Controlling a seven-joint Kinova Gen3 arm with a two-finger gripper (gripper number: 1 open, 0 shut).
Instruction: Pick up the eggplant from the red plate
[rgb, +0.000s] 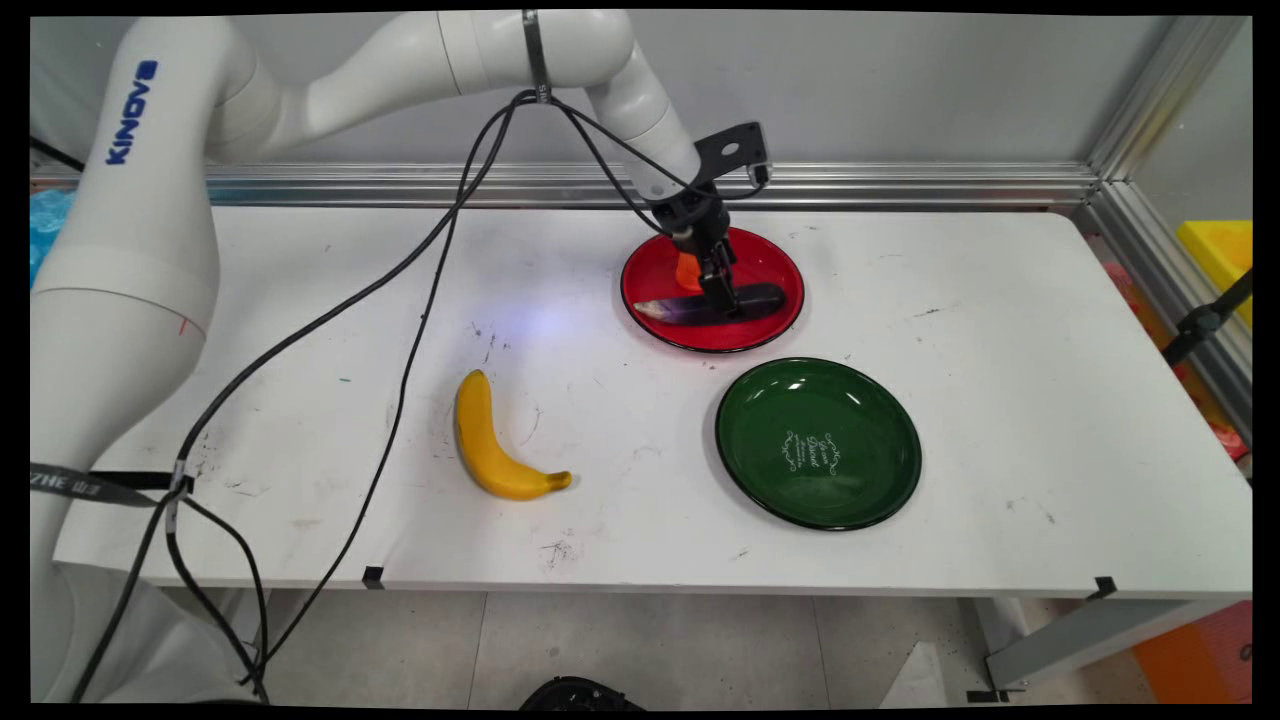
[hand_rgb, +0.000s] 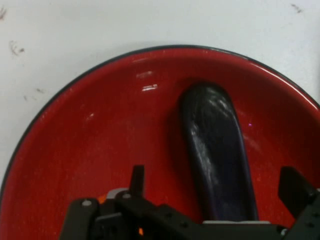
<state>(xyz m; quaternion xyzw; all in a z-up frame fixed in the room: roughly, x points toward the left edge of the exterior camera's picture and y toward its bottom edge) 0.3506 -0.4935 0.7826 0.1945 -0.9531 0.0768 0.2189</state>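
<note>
On the white desk (rgb: 1000, 400), nearest the camera, a yellow banana (rgb: 490, 450) lies alone. A bare green plate (rgb: 760, 400) sits at its 3 o'clock. At 11 o'clock from the green plate is a red plate (rgb: 770, 262) holding a dark purple eggplant (rgb: 680, 308). The end effector (rgb: 722, 295) is lowered over the eggplant's middle. Its fingers (hand_rgb: 136, 177) are apart and straddle the eggplant with a gap on each side. A small orange object (rgb: 688, 270) lies just past the end effector at 11 o'clock, on the same plate.
</note>
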